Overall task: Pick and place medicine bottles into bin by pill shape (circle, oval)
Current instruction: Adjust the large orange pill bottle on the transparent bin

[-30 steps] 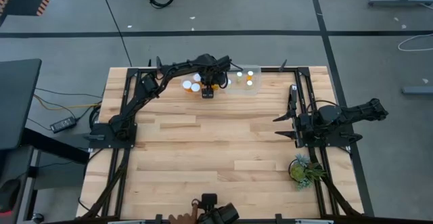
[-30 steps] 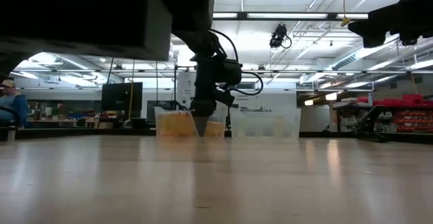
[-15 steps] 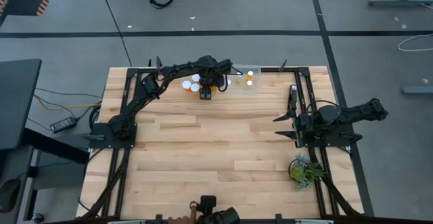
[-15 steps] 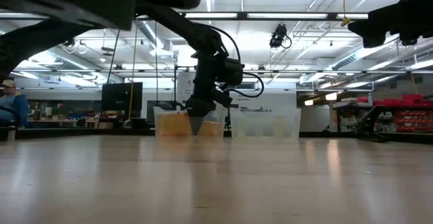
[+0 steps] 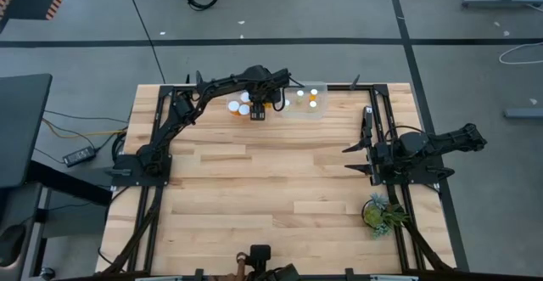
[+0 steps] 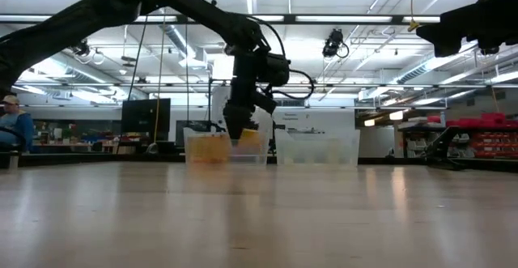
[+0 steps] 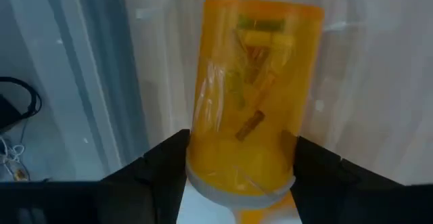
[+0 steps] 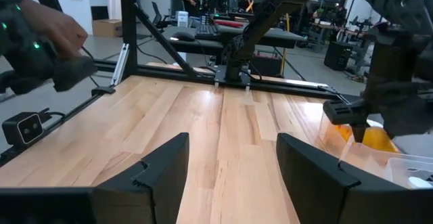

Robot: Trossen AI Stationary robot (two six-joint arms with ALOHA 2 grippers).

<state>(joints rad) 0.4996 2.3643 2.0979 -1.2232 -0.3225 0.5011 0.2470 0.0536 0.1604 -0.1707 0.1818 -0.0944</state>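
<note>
My left gripper (image 5: 258, 111) (image 6: 236, 136) is at the table's far middle, shut on an orange medicine bottle (image 7: 254, 82) with long pills inside. The bottle hangs inside a clear bin (image 7: 135, 82). Three white-capped bottles (image 5: 242, 104) stand just left of the gripper. Several more (image 5: 307, 98) stand in the clear bin (image 5: 321, 86) to its right. The low view shows two clear bins side by side, one with orange contents (image 6: 212, 148) and one paler (image 6: 320, 148). My right gripper (image 5: 349, 159) (image 8: 233, 176) waits open at the right edge. My left gripper pinches the bottle's orange wall (image 7: 203, 166) between its two fingers (image 7: 162, 166), just below the white cap (image 7: 233, 207). The fingers come steeply from above, one on each side. The bottle hangs tilted, side-on to the wrist camera, lifted clear of the table.
A small green plant (image 5: 382, 211) stands near the right front corner. Black frame rails (image 5: 157, 145) run along the table's left and right sides. A camera mount (image 5: 261, 260) sits at the near edge. Bare wood (image 5: 271, 179) fills the middle. A person (image 6: 12, 122) sits far off.
My left gripper has risen from table height with the orange bottle, which is still inside the bin. It has also shifted slightly toward the table's far edge. The right arm has kept still.
</note>
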